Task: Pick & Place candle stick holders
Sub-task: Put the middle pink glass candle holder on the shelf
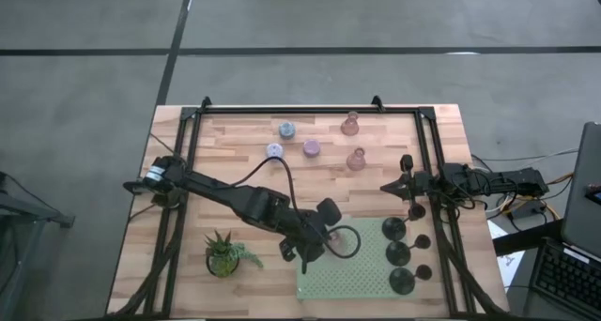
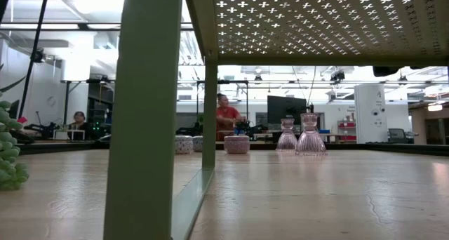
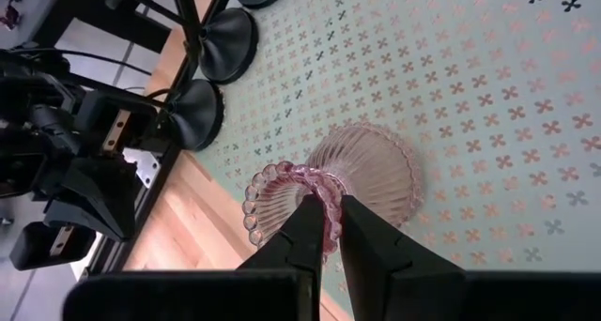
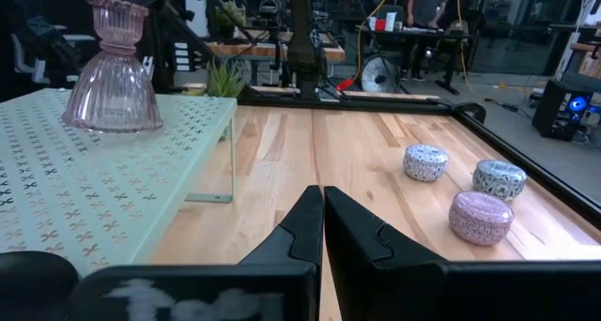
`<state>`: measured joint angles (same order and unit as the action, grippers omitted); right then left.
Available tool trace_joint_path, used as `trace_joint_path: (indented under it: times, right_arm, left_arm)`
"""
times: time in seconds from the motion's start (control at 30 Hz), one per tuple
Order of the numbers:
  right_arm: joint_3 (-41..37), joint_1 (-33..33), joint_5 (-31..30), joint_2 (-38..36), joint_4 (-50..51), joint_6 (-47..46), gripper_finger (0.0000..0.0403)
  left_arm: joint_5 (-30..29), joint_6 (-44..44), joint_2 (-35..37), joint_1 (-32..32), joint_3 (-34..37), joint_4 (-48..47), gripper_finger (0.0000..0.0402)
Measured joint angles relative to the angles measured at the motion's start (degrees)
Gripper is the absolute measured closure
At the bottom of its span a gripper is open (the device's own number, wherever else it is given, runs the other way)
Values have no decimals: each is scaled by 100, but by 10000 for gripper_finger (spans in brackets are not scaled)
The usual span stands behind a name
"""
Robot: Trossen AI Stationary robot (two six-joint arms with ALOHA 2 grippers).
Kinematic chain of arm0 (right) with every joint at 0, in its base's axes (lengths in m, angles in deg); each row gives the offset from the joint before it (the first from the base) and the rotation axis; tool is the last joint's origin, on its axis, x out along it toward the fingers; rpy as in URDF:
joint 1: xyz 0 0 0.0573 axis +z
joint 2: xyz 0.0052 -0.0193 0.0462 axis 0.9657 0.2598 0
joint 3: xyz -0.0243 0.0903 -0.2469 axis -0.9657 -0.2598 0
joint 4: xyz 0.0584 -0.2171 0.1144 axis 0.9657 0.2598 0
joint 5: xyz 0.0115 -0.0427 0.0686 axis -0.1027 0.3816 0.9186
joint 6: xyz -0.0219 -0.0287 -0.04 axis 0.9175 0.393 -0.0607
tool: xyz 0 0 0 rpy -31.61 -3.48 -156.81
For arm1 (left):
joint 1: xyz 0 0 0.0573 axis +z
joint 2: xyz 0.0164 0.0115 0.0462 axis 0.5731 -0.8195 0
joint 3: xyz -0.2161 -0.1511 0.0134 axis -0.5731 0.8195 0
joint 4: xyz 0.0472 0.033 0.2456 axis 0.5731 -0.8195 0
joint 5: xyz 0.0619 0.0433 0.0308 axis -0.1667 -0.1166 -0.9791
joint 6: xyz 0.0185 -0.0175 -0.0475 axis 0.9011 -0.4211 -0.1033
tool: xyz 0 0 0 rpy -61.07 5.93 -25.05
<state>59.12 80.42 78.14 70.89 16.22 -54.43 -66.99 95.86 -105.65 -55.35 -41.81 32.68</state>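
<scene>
A pink bell-shaped holder (image 3: pixel 362 175) stands upright on the pale green perforated shelf (image 3: pixel 488 86); it also shows in the right wrist view (image 4: pixel 113 77). My left gripper (image 3: pixel 324 229) is over the shelf (image 1: pixel 329 238), shut on the holder's top rim. Three black round-based holders (image 1: pixel 399 254) stand along the shelf's right side. Two more pink holders (image 1: pixel 356 159) and three short round ones (image 1: pixel 285 129) stand on the wooden table at the far side. My right gripper (image 4: pixel 322 213) is shut and empty near the table's right edge (image 1: pixel 390 187). My left gripper pinches the scalloped top rim (image 3: pixel 324 191) of the pink holder between its two fingers, one finger over the cup's inside and one outside. The fingers come from above, at a slant. The holder is upright with its bell base (image 3: pixel 376 171) on the green shelf.
A small green potted plant (image 1: pixel 223 253) stands near the table's front left. The shelf stands on thin legs (image 2: pixel 140 114) with open room beneath it. A black frame (image 1: pixel 188 133) runs round the table. People sit at desks in the room behind.
</scene>
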Motion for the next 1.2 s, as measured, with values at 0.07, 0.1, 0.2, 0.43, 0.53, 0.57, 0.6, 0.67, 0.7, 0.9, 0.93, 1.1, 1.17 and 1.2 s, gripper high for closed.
trace_joint_path:
  times: [0.07, 0.1, 0.2, 0.43, 0.53, 0.57, 0.6, 0.67, 0.7, 0.9, 0.93, 1.1, 1.17, 1.2]
  right_arm:
    - [0, 0, 0, 0, -2, 0, 394]
    - [0, 0, 0, 0, 0, 0, 394]
    - [0, 0, 0, 0, -2, 0, 394]
    - [0, 0, 0, 0, 0, 0, 394]
    - [0, 0, 0, 0, -2, 0, 394]
    - [0, 0, 0, 0, -2, 0, 394]
    - [0, 0, 0, 0, 0, 0, 394]
    - [0, 0, -2, 0, -1, 0, 394]
    - [0, 0, 0, 0, 0, 0, 394]
    - [0, 0, 0, -2, 0, 0, 394]
    - [0, 0, -2, -1, 2, 0, 394]
    - [0, -2, -7, -2, -5, 0, 394]
    - [0, 0, 0, -2, 0, 0, 394]
    - [0, 0, -5, -2, -8, 0, 394]
  left_arm:
    - [1, -8, -1, 0, 2, 32, 372]
    - [2, -13, -3, 0, 2, 52, 371]
    - [8, -40, -7, 0, 9, 120, 364]
    - [31, -86, -7, -9, 9, 194, 312]
    - [13, -171, -7, -9, 7, 279, 297]
    - [18, -220, -7, -9, -13, 279, 293]
    - [16, -291, -7, -9, -38, 281, 289]
    - [-20, -447, 11, -7, -102, 296, 283]
    - [-70, -564, 38, -7, -128, 304, 281]
    - [-303, -1014, 289, -13, -157, 184, 275]
    - [-309, -1066, 338, -7, -157, 183, 275]
    - [-525, -1768, 549, 7, -162, -13, 275]
    - [-552, -2107, 572, 34, -162, -312, 275]
    - [-552, -2266, 573, 45, -160, -471, 275]
